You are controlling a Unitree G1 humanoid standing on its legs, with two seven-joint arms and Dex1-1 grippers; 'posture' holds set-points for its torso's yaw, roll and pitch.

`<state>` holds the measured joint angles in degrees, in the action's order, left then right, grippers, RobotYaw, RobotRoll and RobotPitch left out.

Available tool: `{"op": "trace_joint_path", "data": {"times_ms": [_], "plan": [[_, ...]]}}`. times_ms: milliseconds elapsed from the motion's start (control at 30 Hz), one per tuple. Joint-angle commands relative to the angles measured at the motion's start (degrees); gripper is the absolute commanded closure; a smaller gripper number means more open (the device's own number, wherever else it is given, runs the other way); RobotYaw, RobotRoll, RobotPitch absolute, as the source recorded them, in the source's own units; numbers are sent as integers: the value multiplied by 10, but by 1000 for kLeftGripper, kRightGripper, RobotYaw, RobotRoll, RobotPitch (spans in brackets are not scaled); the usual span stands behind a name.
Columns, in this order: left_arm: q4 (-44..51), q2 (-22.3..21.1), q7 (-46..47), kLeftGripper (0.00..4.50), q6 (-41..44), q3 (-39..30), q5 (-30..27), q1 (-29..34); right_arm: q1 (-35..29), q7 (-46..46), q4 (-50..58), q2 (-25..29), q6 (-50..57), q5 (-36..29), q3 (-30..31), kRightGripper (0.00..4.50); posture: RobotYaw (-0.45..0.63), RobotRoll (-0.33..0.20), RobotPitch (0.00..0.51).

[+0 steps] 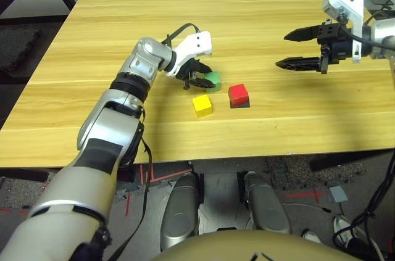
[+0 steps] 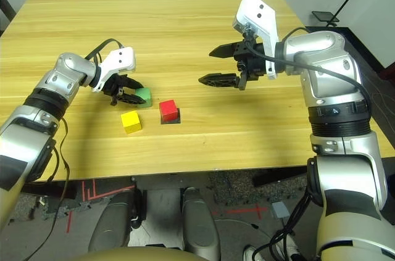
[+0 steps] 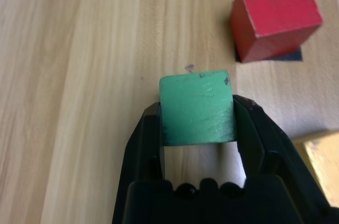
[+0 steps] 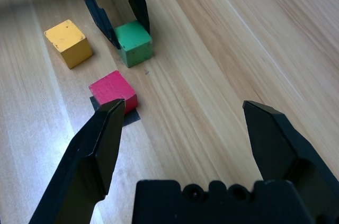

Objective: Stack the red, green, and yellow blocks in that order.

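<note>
looked down first at strips of red tape on the floor, below the near edge of the wooden table, and at a light shoe off to the right. moved up onto the table and met the yellow block, nearest that edge, flat on the wood and touching neither of the other blocks. just beyond and to the right of it, found the red block, upright on a flat black square pad, partly covering it. a little farther off, behind the yellow block and to the left of the red one, came to the green block, down at the tabletop, pinched from two opposite sides between the jaws of the left gripper. could not tell whether fully resting on the wood. noticed no stacking among the three. farther out, well to the right, saw the right gripper above the table, jaws spread wide with nothing between them, pointing inward, well apart from all three blocks.
</note>
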<state>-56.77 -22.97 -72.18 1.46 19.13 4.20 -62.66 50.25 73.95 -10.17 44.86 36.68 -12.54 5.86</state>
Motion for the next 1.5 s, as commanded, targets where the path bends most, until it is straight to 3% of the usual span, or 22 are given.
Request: {"op": "trace_joint_path", "data": {"times_ms": [33, 133, 267, 500, 667, 833, 967, 1500], "plan": [[17, -1, 6, 2495, 37, -10, 6, -8, 1, -3, -7, 1, -5, -5, 2, 0, 169, -99, 125], [60, -9, 5, 2495, 87, -15, 4, -22, -1, -2, -13, 3, -11, -5, 1, 0, 186, -87, 119], [189, -21, -5, 2495, 238, -17, -10, -27, -17, 5, -19, 8, -28, -4, 0, 0, 201, -71, 118], [440, -30, 3, 2495, 485, -4, -44, 8, -57, 9, 0, 11, -26, -16, -5, 0, 213, -52, 127], [545, -16, 34, 2495, 576, 2, -82, 48, -68, 0, 19, 5, -12, -27, -7, 0, 209, -45, 132], [553, -1, 76, 2495, 579, 11, -101, 82, -69, -7, 28, 3, -5, -35, -5, 0, 196, -46, 136], [519, 3, 98, 2495, 535, 22, -99, 97, -71, -13, 37, 3, 3, -39, -7, 0, 182, -46, 141], [515, 7, 113, 2495, 517, 30, -121, 94, -78, -30, 49, 14, 16, -51, -7, 0, 178, -45, 150]]}}
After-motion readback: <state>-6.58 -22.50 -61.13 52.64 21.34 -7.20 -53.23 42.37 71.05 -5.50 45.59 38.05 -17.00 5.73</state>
